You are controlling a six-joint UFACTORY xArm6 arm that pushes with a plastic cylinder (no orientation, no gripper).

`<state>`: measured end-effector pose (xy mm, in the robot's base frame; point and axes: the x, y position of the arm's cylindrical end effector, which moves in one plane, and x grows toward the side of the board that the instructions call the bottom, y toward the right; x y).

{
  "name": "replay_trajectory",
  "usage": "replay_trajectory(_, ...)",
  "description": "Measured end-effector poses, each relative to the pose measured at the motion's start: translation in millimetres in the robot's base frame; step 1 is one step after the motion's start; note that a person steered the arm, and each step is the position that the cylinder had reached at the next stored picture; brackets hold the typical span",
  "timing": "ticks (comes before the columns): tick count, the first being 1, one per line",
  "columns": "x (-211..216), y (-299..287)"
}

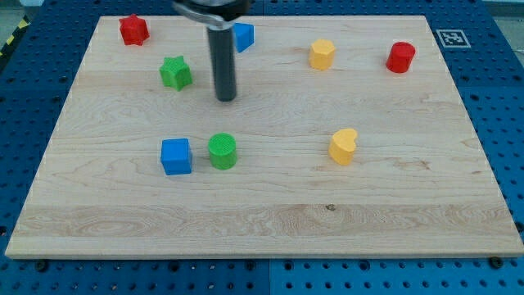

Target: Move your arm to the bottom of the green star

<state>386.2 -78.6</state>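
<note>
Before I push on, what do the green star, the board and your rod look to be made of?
Green star: likely plastic, matte, with fine ridges that hint at 3D printing. Board: pale wood, smooth, with visible grain lines and a small knot. Rod: dark and smooth with a dull sheen, metal or hard plastic, I cannot tell which. My tip sits to the star's right in the view.

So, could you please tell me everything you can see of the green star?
The green star is a small, chunky block with blunt points, matte like plastic, lying flat on the wooden board towards the view's upper left. Nothing touches it. My tip stands apart at its right, slightly lower. The red star sits above-left, and the blue cube lies well below it.
</note>
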Motion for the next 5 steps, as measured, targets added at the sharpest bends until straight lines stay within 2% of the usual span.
replay_trajectory(2, 0.7, -114.5)
replay_trajectory(4, -26.6, -128.7)
replay_trajectory(5, -5.5, -128.7)
